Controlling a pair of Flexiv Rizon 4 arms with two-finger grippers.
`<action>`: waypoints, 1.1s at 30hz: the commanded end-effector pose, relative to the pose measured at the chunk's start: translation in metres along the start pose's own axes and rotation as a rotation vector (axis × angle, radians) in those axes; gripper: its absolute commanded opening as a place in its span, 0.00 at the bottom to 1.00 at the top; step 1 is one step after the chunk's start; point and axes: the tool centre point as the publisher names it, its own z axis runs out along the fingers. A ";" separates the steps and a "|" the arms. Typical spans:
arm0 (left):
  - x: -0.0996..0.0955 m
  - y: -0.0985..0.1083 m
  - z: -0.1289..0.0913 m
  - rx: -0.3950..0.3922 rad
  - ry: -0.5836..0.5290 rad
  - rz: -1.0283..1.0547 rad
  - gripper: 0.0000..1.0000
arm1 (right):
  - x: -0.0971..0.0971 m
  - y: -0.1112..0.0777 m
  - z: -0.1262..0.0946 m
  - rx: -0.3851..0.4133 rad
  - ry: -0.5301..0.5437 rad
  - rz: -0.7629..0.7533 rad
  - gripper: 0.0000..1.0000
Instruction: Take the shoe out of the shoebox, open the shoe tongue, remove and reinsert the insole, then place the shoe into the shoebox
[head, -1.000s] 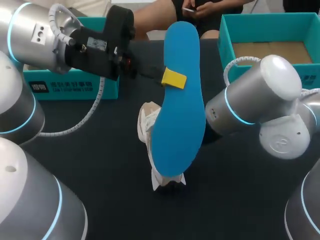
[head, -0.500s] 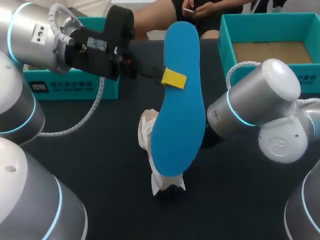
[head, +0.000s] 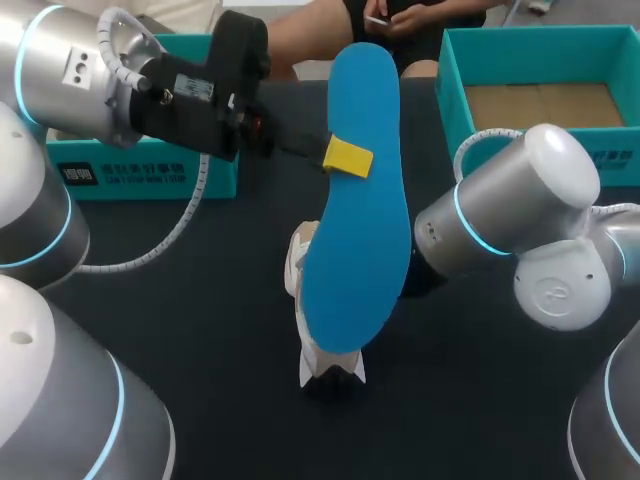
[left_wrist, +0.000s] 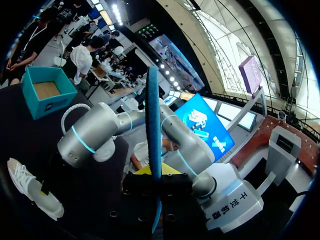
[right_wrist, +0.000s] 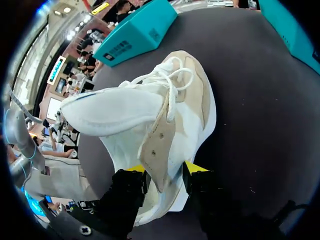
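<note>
Up over the middle of the table, our left gripper (head: 348, 158) is squeezed onto a flat blue foam insole (head: 358, 230). Its two fingers are almost together, with only the thin foam between them. We can see one yellow fingertip (head: 346, 157) on the near face, and the other is hidden behind the insole. The insole stands nearly straight up, leaning a little. From the left wrist it looks like a thin blue line rising from between the fingers. Down below it, our right gripper (right_wrist: 166, 172) has hold of a white and tan lace-up shoe (right_wrist: 185, 115). These fingers stand a bit apart, and the yellow fingertips (right_wrist: 196, 168) press the shoe's side from both sides, with a tan flap hanging between them. The shoe's big white tongue (right_wrist: 112, 112) sticks out wide to one side, and the white laces (right_wrist: 172, 75) lie loose. From the head view the insole hides most of the shoe, so only white bits peek out beside and under it. The shoe is low over the black table (head: 200, 330), and we cannot tell if it touches. An open teal cardboard shoebox (head: 452, 75) with a brown bottom sits at the far right, well apart from the shoe. A second teal cardboard box (head: 140, 175) sits at the far left, behind our left arm.
</note>
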 end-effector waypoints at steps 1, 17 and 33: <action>-0.001 0.000 0.001 -0.001 -0.001 0.000 0.00 | 0.004 -0.005 -0.014 -0.034 0.020 0.028 1.00; -0.001 0.000 0.001 -0.001 -0.001 0.000 0.00 | 0.020 0.000 -0.070 -0.129 0.342 0.106 1.00; -0.001 0.000 0.001 -0.001 -0.001 0.000 0.00 | 0.037 0.022 -0.105 -0.170 0.502 0.141 1.00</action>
